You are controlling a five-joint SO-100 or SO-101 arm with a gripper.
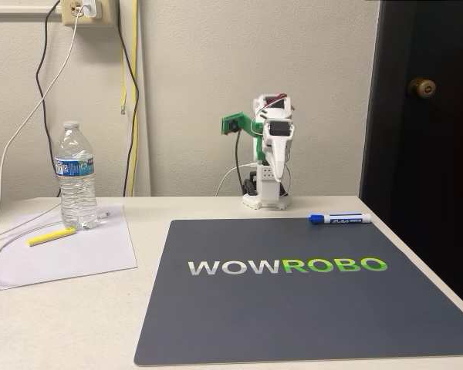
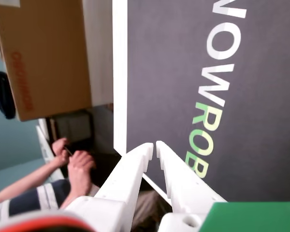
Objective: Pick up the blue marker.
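Lying on the dark mat's (image 1: pixel 309 308) far right edge, the blue marker (image 1: pixel 339 219) has nothing around it — water bottle (image 1: pixel 76 177) and yellow highlighter (image 1: pixel 52 237) sit well apart on paper (image 1: pixel 77 258) at the tabletop's (image 1: pixel 62 324) left. In the wrist view the fingers (image 2: pixel 135 166) look nearly together, gripping nothing — a person's hands (image 2: pixel 77 164) are fully in view beyond the mat.

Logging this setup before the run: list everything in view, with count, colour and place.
blue marker: one, white with blue cap, lying on mat's far right edge
mat: one, dark grey with lettering, on table
water bottle: one, clear, standing on paper, left
yellow highlighter: one, lying on paper
paper: one sheet, white, left of mat
cardboard box: one, brown, wrist view
person: one, hands together, beyond table edge, wrist view
arm: one, white, folded behind mat
hand: one, white, fingertips nearly together, above mat
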